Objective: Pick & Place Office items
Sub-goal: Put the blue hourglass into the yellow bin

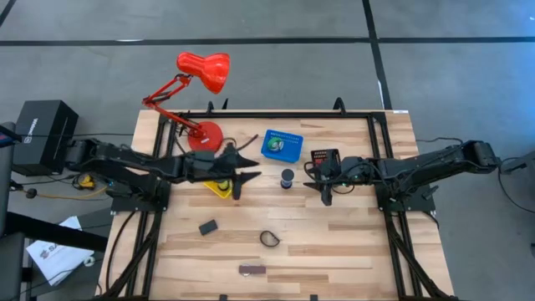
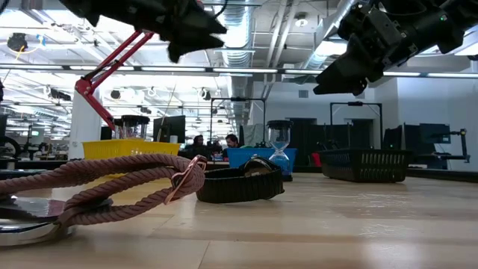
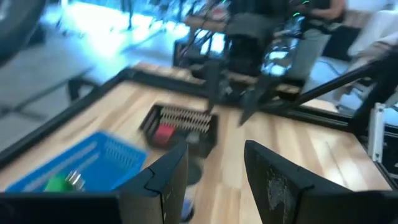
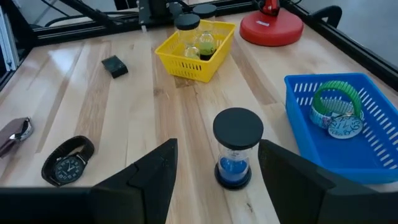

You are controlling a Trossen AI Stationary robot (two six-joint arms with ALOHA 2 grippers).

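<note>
1. Hanging above the table, my right gripper (image 4: 214, 180) has its fingers spread wide with nothing between them; a blue-sand hourglass (image 4: 237, 148) stands upright on the wood just ahead of them.
2. My left gripper (image 1: 240, 170) hovers over the yellow basket (image 1: 219, 187), fingers (image 3: 163, 180) parted and empty in my left wrist view.
3. That yellow basket holds two black-capped hourglasses, one with green sand (image 4: 206, 41).
4. Beside the hourglass sits the blue basket (image 4: 367, 158), with a green-strapped watch (image 4: 336, 111) lying inside.
5. My right gripper is just beside the black basket (image 1: 325, 157), which holds a red piece (image 3: 164, 133).
6. Loose on the near wood: a black watch (image 4: 66, 160) curled in a loop, a small black block (image 4: 115, 66) well apart from it, and a watch with a brownish woven strap nearest the table's front edge.
7. A red desk lamp (image 1: 201, 75) stands with its base (image 4: 271, 27) behind the yellow basket.
</note>
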